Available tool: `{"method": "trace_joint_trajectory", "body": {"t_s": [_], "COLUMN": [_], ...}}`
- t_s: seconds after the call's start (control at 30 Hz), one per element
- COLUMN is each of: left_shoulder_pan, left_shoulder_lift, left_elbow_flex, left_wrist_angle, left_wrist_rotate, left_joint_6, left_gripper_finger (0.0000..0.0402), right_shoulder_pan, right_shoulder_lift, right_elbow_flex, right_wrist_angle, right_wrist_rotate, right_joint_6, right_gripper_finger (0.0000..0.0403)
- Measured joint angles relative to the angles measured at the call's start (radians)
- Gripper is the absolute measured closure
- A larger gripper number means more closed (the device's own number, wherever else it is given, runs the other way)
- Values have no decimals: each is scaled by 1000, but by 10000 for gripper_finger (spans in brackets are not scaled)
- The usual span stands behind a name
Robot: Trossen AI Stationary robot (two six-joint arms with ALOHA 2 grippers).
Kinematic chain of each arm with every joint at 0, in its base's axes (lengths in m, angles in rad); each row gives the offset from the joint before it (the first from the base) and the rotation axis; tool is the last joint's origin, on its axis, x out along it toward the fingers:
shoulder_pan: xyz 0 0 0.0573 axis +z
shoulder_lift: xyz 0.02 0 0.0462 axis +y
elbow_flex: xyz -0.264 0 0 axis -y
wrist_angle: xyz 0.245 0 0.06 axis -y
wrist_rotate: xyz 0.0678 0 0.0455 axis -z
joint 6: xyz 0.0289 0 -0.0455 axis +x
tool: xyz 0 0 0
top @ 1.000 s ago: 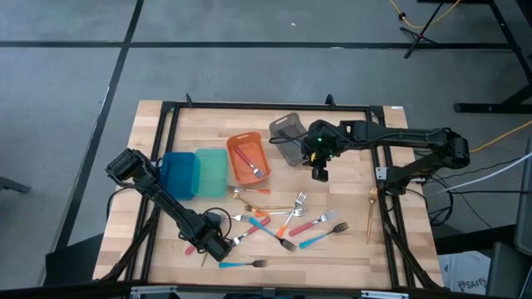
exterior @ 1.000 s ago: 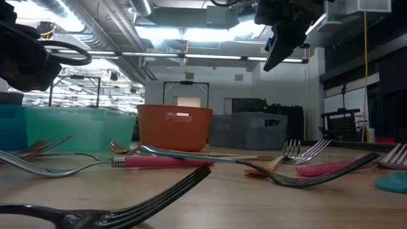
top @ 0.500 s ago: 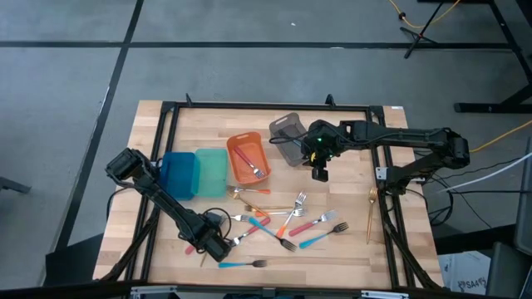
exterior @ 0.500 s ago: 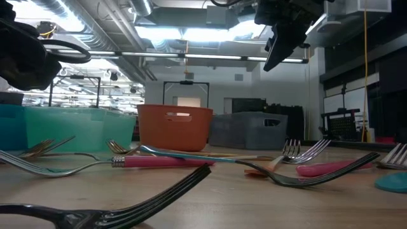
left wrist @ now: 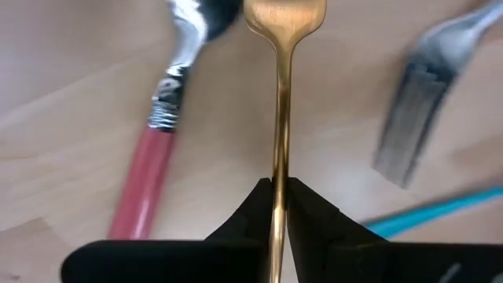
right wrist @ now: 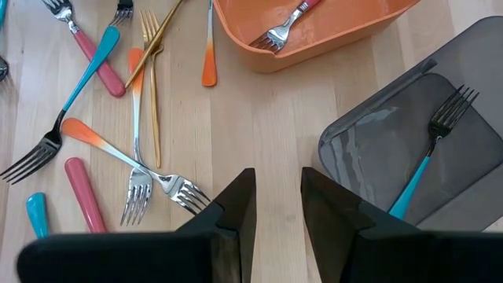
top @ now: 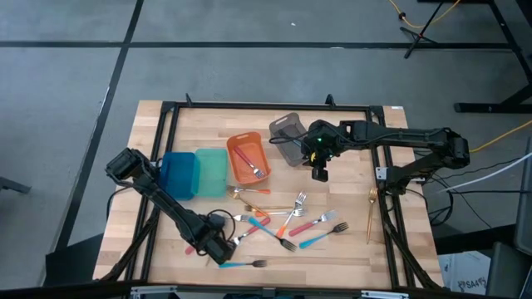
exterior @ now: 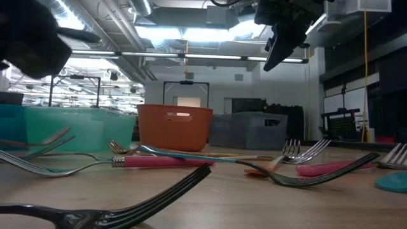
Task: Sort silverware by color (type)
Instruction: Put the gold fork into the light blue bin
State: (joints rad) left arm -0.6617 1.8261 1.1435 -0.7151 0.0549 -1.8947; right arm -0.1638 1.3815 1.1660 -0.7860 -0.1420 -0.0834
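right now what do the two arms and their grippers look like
Both arms are dark, jointed and slim. The left gripper ends in two black wedge-shaped fingers; the right gripper has two flat black fingers. A small green light glows on the right arm's wrist.

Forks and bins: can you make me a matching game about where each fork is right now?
Things:
1. gold fork
2. blue-handled fork
3. red-handled fork
4. orange-handled fork

Places:
A. in the orange bin
B. lying on the table
C. pinched in the left pincer
D. in the grey bin

Pairs: 1-C, 2-D, 3-A, 4-B
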Motion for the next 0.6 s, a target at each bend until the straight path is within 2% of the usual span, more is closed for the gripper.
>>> {"method": "trace_joint_trajectory", "body": {"t_s": [0.33,0.6], "left_shoulder_pan": [25,77], "left_shoulder_lift": [-1,-8], "left_elbow_flex": [133,261], "left_wrist_angle": [-51,-295], "left_wrist_rotate": [-106,-122], "left_joint_6": [108,250], "left_gripper_finger": [384,384], "right_shoulder_pan": [0,0], "right_shoulder_lift": [0,0], "right_elbow_flex": [0,0], "right_wrist_angle": [0,2], "right_wrist_rotate": [0,0], "right_joint_6": [0,0], "right_gripper_finger": [308,308]}}
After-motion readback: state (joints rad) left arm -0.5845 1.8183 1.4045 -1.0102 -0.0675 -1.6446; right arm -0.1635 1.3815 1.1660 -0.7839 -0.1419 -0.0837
